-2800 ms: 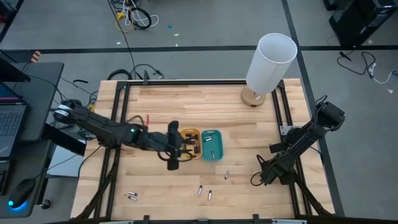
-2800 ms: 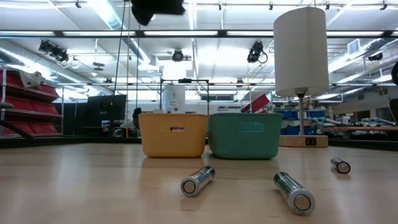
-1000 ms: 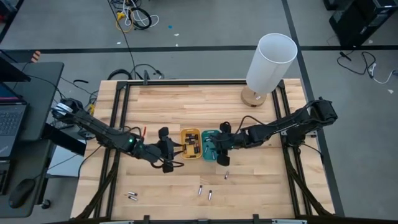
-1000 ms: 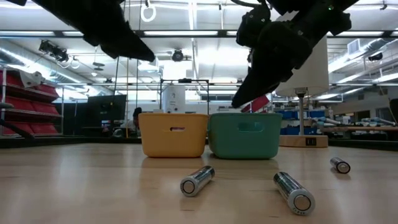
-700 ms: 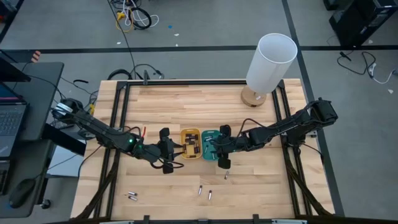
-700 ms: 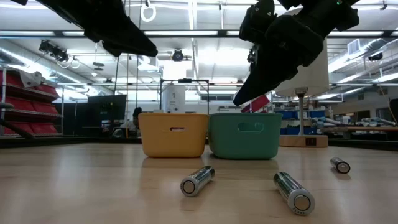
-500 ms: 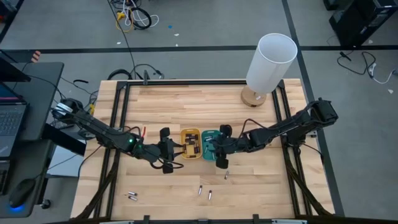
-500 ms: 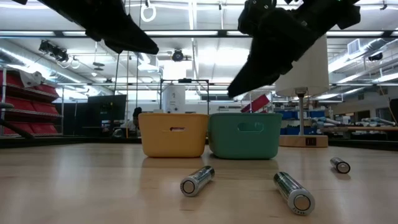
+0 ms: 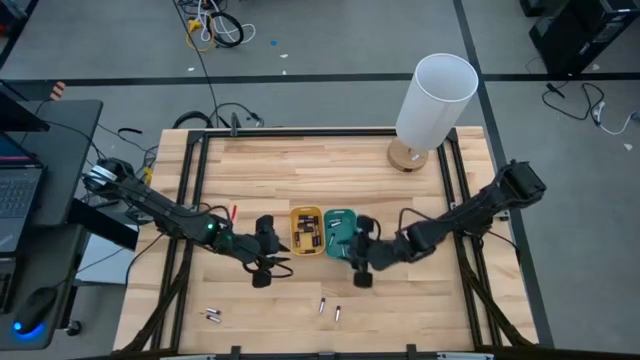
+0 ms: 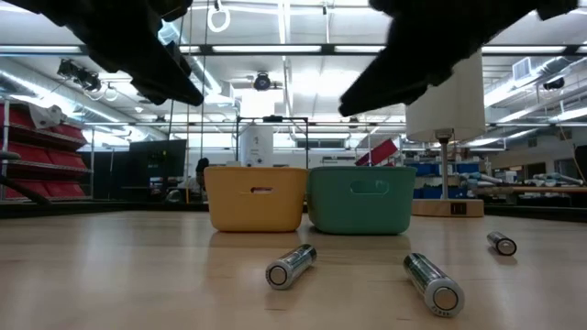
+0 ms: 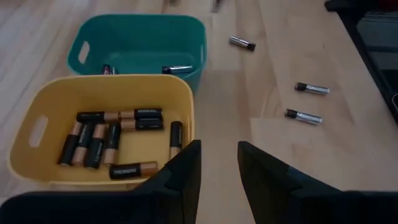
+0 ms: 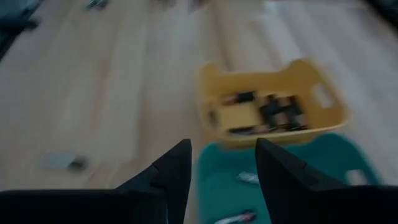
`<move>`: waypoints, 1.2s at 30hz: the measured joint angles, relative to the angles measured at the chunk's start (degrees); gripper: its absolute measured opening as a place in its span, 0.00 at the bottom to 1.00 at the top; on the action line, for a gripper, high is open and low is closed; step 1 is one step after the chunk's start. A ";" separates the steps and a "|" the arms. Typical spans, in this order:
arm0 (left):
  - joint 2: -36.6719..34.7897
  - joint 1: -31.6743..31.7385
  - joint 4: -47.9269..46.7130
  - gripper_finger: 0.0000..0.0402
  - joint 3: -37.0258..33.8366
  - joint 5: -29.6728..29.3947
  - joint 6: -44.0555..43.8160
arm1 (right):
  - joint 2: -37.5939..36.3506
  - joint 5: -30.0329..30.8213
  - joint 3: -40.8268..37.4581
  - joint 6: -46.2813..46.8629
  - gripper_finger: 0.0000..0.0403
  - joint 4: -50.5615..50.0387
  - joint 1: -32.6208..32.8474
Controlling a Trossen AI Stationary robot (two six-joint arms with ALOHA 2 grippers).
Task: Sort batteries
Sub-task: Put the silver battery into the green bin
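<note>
The right hand [image 9: 362, 268], open and empty just beside the teal tray [image 9: 340, 232], could knock nearby loose batteries [image 9: 329, 309] rolling; the left hand [image 9: 262, 268], part-open and seemingly empty, waits.

Overhead camera looks straight down on the whole table [image 9: 400, 200]; low one sits at tabletop level — both wrist cameras peer close at the same yellow tray [image 11: 106, 134] and teal tray [image 11: 140, 46].

This is a big robot lab or workshop. The pale wooden table [image 9: 300, 170] sits in a black metal frame on a grey floor [image 9: 330, 40]. Loose yellow and black cables [image 9: 212, 28] lie there. Long bright ceiling lights [image 10: 275, 50] hang high up. Red storage shelves [image 10: 46, 151] stand by the wall, and a dark laptop [image 9: 18, 190] sits beside the table.
</note>
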 joint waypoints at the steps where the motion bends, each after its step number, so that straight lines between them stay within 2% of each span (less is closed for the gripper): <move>1: 0.00 -0.03 -0.01 0.30 0.00 0.06 -0.35 | 0.00 -0.80 0.00 -0.58 0.41 -0.74 1.15; 5: 0.94 -0.16 2.91 0.30 -0.81 -1.72 -0.22 | 0.02 -3.35 -0.37 -2.45 0.41 -6.03 6.31; 9: 2.49 -0.14 9.75 0.30 -2.87 -3.61 1.32 | 0.07 -3.87 -2.81 -1.48 0.41 -8.93 10.32; 12: 3.97 -0.02 12.98 0.30 -3.10 -5.07 2.95 | 0.07 -7.93 -3.72 -2.42 0.41 -8.30 11.47; 15: 4.96 0.76 16.10 0.30 -3.09 -7.92 4.10 | 0.17 -12.84 -4.82 -2.73 0.41 -8.40 10.88; 24: 4.99 2.28 18.41 0.30 -3.08 -8.71 5.65 | 0.17 -16.92 -8.38 -6.12 0.41 -8.13 7.69; 30: 4.98 2.29 18.67 0.30 -3.08 -8.69 5.75 | 0.20 -18.17 -9.89 -8.83 0.41 -4.39 5.85; 36: 4.98 2.29 18.77 0.30 -3.08 -8.15 5.74 | 0.20 -20.17 -11.21 -7.02 0.41 -4.17 5.33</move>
